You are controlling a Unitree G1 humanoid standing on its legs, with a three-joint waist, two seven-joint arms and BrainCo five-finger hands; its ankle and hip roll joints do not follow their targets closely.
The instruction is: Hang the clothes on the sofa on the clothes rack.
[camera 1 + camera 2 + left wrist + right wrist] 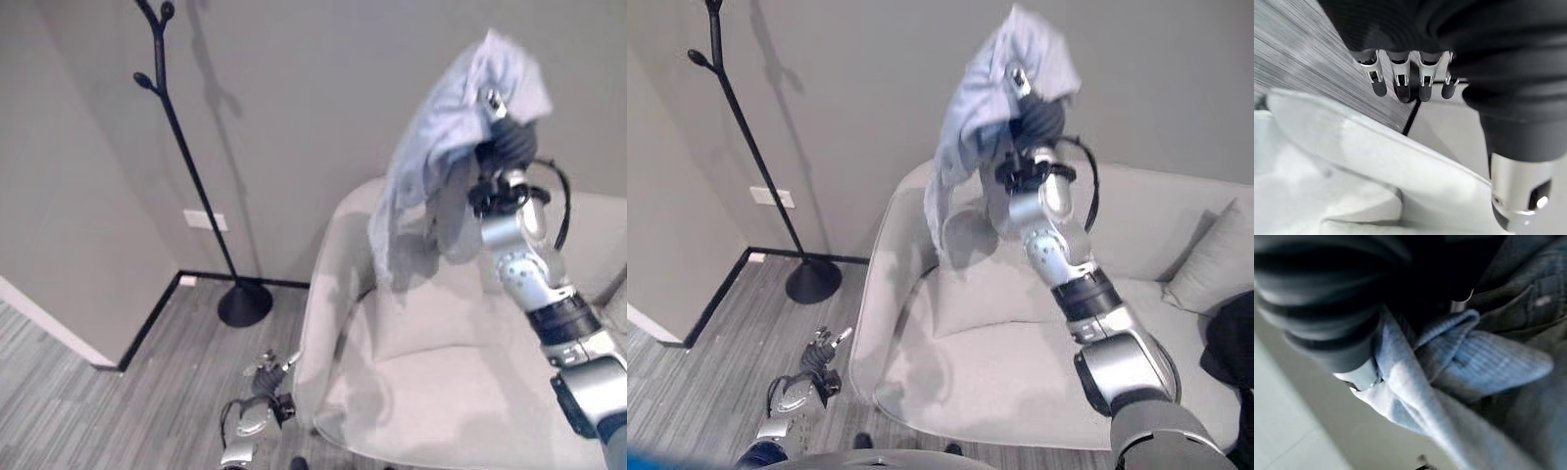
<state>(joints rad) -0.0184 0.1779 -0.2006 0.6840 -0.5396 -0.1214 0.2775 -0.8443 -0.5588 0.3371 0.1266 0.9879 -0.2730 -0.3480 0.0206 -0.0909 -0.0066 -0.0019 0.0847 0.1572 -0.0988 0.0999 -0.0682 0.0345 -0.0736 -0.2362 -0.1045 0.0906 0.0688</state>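
- Overhead, a pale blue garment [441,137] is held up high above the light grey sofa [441,392], well clear of the seat.
- The garment is gripped by the right hand [509,137], whose fingers are curled round a bunched fold of the cloth; in the right wrist view the fabric [1459,357] is seen gathered and pinched tight against the dark ribbed cover.
- From the grip, the cloth is draped over the top of the hand and hangs down on the side nearer the sofa's left armrest, its lower edge ending below the top of the backrest.
- A square cushion [431,313] of the same grey is leaned against the sofa's backrest, below the hanging cloth.
- A second cushion [1215,264] is propped at the sofa's far right end.
- The black clothes rack [186,147] is stood on the grey wood floor [78,411] to the left of the sofa, near the wall corner, its round base [245,302] just beside the sofa's left side; nothing is hung on its branches.
- The left hand [266,372] is held low beside the sofa's left front corner, above the floor, with its fingers [1400,81] relaxed, side by side, and holding nothing.
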